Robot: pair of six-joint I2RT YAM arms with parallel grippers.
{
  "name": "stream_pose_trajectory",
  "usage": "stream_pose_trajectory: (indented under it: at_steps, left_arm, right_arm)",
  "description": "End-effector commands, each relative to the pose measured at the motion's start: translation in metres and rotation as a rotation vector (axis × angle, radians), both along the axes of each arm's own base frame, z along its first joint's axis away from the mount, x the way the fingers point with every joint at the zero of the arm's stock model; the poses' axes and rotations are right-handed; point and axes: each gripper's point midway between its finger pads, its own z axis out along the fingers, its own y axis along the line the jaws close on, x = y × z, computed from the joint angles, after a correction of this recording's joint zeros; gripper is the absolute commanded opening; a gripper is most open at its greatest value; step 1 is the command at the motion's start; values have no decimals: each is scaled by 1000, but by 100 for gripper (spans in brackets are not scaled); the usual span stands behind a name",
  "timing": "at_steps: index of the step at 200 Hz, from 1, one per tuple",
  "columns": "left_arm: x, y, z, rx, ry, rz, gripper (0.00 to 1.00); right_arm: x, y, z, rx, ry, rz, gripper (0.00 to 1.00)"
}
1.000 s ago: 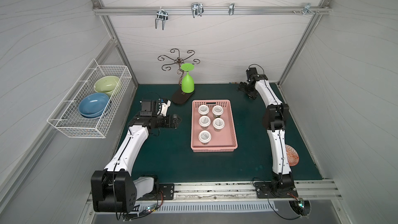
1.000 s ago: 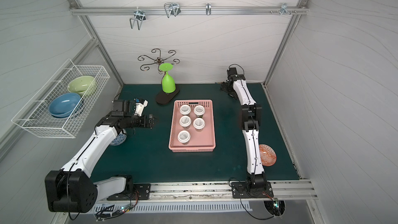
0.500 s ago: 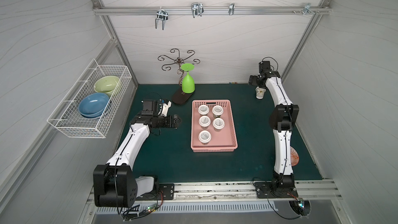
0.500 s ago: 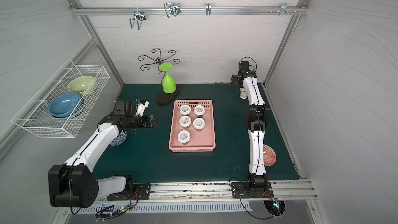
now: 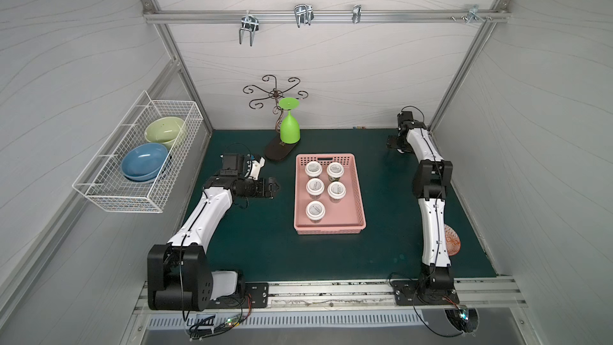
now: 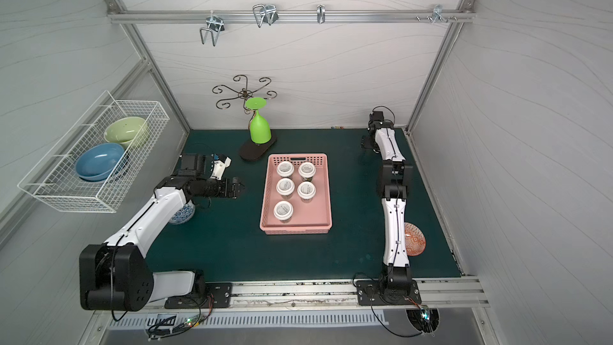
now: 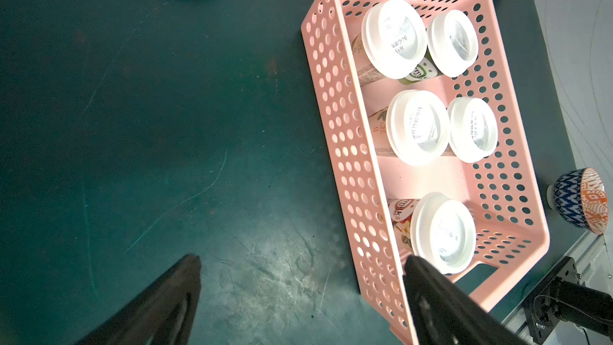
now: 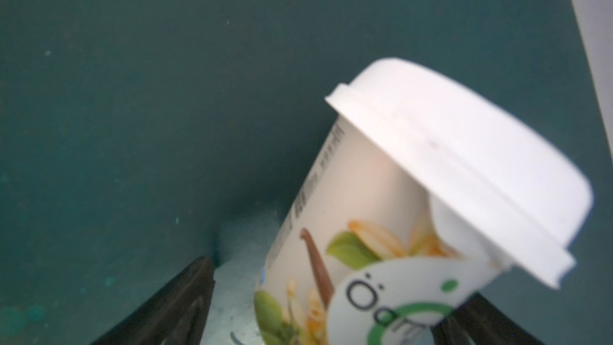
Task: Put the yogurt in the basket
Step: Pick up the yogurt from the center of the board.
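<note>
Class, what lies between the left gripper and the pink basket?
Only bare green mat lies between the left gripper and the pink basket, seen in both top views.

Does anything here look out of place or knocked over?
One yogurt cup is the odd one out: it lies on its side on the green mat by the far right corner, between the right gripper's open jaws, while the other five cups sit upright inside the pink basket. Nothing looks spilled.
</note>
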Motion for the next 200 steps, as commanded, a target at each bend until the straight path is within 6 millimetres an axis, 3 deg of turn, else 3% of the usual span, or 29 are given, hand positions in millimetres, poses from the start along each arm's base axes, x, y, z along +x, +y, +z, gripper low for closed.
stream_pose_trajectory:
  at_steps: [1, 50, 102, 117, 138, 176, 200]
  left_arm:
    - [9, 1, 9, -5, -32, -1, 99]
    - [10, 1, 8, -1, -29, 1, 99]
    - [10, 2, 8, 1, -31, 0, 99]
    - [9, 1, 7, 0, -29, 0, 98]
    - [10, 2, 7, 3, -31, -1, 98]
    - [10, 2, 10, 0, -38, 1, 99]
    - [11, 1, 14, -5, -51, 3, 98]
  right_arm:
    - [0, -12, -10, 20, 7, -40, 95]
    - [2, -19, -12, 60, -11, -74, 81]
    - [7, -23, -13, 133, -41, -117, 92]
    - [8, -23, -15, 148, -43, -130, 85]
    - [7, -22, -15, 164, -44, -134, 68]
    - [4, -18, -8, 183, -47, -125, 49]
    - [1, -16, 3, 191, -58, -114, 45]
